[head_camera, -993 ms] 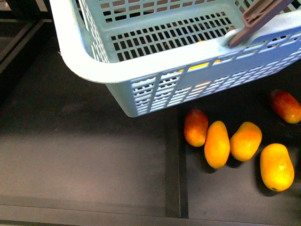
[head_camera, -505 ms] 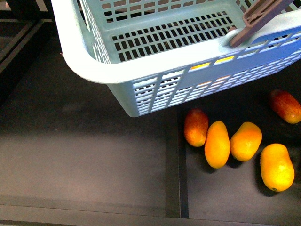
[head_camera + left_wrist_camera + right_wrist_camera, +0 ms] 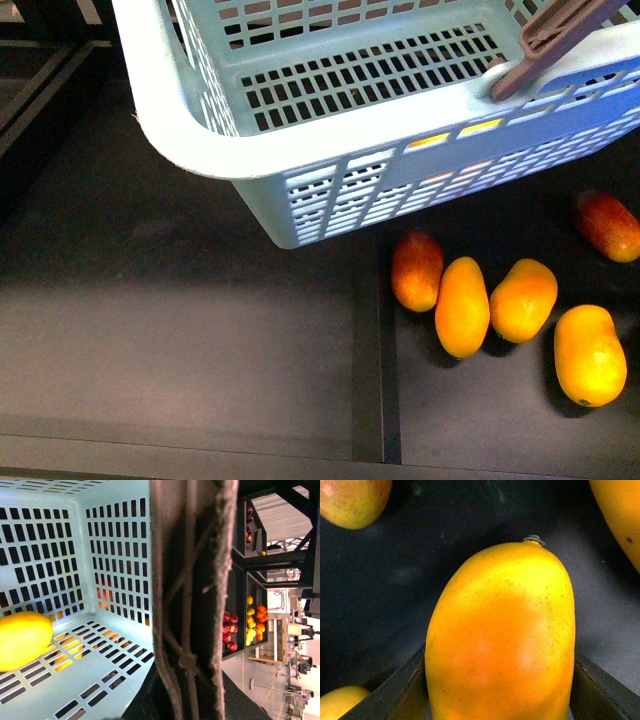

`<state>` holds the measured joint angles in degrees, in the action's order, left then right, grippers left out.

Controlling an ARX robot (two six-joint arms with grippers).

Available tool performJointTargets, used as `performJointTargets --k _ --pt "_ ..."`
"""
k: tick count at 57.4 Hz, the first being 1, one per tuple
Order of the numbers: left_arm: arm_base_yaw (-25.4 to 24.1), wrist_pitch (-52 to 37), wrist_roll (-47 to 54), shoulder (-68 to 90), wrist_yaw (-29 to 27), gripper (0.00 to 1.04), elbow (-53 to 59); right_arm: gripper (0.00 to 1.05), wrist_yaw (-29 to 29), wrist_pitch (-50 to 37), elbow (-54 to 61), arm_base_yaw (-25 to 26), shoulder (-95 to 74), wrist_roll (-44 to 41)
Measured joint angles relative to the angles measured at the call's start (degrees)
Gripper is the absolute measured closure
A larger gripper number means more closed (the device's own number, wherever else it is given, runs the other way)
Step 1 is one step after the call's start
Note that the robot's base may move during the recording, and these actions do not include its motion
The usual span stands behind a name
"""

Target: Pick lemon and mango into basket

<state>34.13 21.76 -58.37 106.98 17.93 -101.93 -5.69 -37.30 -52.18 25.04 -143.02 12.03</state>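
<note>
At upper centre of the front view, the basket (image 3: 300,150) stood tilted over the dark surface (image 3: 180,330), near wall facing the camera and brown handle (image 3: 560,35) crossing the upper-right corner. Yellow showed thru slots of that wall. The left wrist view placed the lemon (image 3: 22,640) inside the basket, lying on the slotted floor near one wall. That view was approx. a quarter filled by the ribbed handle, very close & blurred; the left gripper's fingers could not be made out, so its grip could not be told. Below the basket, to the right, five loose mangoes (image 3: 522,300) lay on the surface: one reddish, three orange-yellow beside it in a rough row, and one reddish farther back, apart. Right wrist view: the right gripper (image 3: 500,654) straddled the mango (image 3: 500,595), stem end pointing away from the camera, w/ dark fingers (image 3: 395,695) meeting both flanks, i.e. clasped on the fruit. Three neighbouring fruits (image 3: 350,500) sat at the frame edges, apart from it. Whether the mango was clear of the surface could not be told.
</note>
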Motion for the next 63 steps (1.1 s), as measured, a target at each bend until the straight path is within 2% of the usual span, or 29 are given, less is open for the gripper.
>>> performJointTargets --k 9,23,32,42,48,56,63 --pt "0.00 0.00 0.00 0.00 0.07 0.99 0.00 0.43 -1.62 0.31 3.32 3.08 4.22 -1.44" --pt "0.00 0.00 0.02 0.00 -0.15 0.99 0.00 0.44 -6.84 3.50 8.57 10.99 19.12 -5.90" --pt "0.00 0.00 0.00 0.00 -0.07 0.99 0.00 0.44 -13.44 5.03 15.06 13.99 36.11 -6.08" --pt "0.00 0.00 0.00 0.00 0.09 0.99 0.00 0.44 -20.04 5.90 19.28 14.36 52.87 -0.94" --pt "0.00 0.00 0.00 0.00 0.02 0.99 0.00 0.44 -22.10 8.00 19.26 14.03 62.38 2.38" --pt "-0.02 0.00 0.02 0.00 -0.31 0.99 0.00 0.44 -21.38 11.85 17.79 11.45 70.47 4.20" --pt "0.00 0.00 0.02 0.00 -0.13 0.99 0.00 0.44 -18.25 14.32 15.93 5.05 74.66 5.75"
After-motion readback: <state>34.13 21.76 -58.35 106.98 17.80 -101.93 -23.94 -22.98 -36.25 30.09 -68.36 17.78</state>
